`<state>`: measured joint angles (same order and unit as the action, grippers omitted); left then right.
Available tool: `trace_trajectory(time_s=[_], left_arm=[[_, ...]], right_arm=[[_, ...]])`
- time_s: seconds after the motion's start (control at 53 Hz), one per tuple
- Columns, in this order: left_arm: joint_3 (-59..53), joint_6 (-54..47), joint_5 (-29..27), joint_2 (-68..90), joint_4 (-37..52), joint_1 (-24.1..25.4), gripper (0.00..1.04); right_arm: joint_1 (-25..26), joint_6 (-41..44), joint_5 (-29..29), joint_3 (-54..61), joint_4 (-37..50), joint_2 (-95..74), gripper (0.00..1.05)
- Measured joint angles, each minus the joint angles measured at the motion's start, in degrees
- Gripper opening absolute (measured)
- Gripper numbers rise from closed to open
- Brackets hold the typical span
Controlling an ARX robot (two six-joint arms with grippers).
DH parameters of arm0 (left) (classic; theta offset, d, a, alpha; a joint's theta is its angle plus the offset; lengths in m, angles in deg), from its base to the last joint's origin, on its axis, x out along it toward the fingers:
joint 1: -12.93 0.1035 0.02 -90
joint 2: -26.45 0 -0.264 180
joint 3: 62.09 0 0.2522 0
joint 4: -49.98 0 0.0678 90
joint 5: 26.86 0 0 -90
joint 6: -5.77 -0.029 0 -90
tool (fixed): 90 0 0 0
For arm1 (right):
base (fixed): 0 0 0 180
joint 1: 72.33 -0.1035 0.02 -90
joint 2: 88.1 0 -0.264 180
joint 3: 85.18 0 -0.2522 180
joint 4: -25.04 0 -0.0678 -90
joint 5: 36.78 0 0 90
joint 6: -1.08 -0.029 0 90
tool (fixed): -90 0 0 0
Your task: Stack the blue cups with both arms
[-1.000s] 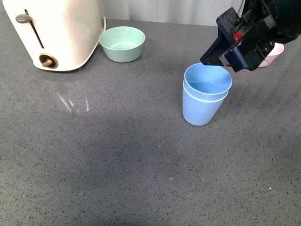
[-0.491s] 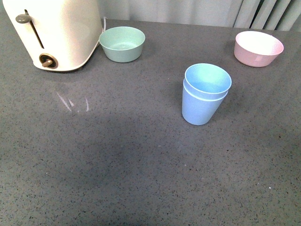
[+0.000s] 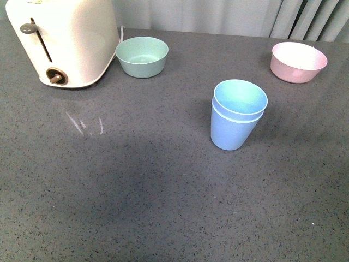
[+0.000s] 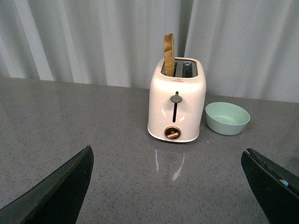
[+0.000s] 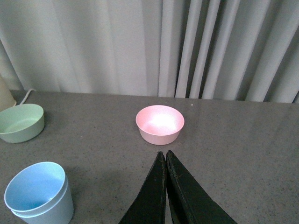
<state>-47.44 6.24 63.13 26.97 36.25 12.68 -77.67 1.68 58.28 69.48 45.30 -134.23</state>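
The two blue cups [image 3: 235,117] stand upright as one stack on the grey table, one nested inside the other, right of centre in the front view; they also show in the right wrist view as blue cups [image 5: 39,193]. Neither arm appears in the front view. My right gripper [image 5: 164,154] is shut with its black fingers pressed together and nothing between them, held above the table apart from the stack. My left gripper [image 4: 170,156] is open, its two fingers wide apart over bare table, facing the toaster.
A cream toaster [image 3: 65,41] with a slice of bread [image 4: 168,53] in its slot stands at the back left. A mint green bowl [image 3: 142,56] sits beside it. A pink bowl [image 3: 298,61] sits at the back right. Grey curtains hang behind the table.
The right arm, which hung over the stacked cups a second ago, has withdrawn out of the front view. The stack has stayed in place.
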Motion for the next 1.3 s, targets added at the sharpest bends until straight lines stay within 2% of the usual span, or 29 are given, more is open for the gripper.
trace_trajectory(time_s=[0.057, 0.113, 0.208, 0.736, 0.868, 1.302], left_arm=[[0.0, 0.0, 0.0, 0.0, 0.0, 0.0, 0.96], [0.0, 0.0, 0.0, 0.0, 0.0, 0.0, 0.96], [0.0, 0.0, 0.0, 0.0, 0.0, 0.0, 0.96], [0.0, 0.0, 0.0, 0.0, 0.0, 0.0, 0.96], [0.0, 0.0, 0.0, 0.0, 0.0, 0.0, 0.96], [0.0, 0.0, 0.0, 0.0, 0.0, 0.0, 0.96]], right_arm=[[0.6, 0.0, -0.5, 1.1, -0.1, 1.5, 0.02], [3.1, 0.0, -4.3, 2.5, -0.7, 3.3, 0.02], [5.1, 0.0, -4.7, 4.2, -1.9, 6.1, 0.02], [5.2, 0.0, -5.1, 9.4, -10.7, 20.1, 0.02], [5.2, -0.1, -5.1, 10.3, -9.9, 21.7, 0.02], [5.2, -0.1, -5.1, 10.3, -18.7, 30.9, 0.02]])
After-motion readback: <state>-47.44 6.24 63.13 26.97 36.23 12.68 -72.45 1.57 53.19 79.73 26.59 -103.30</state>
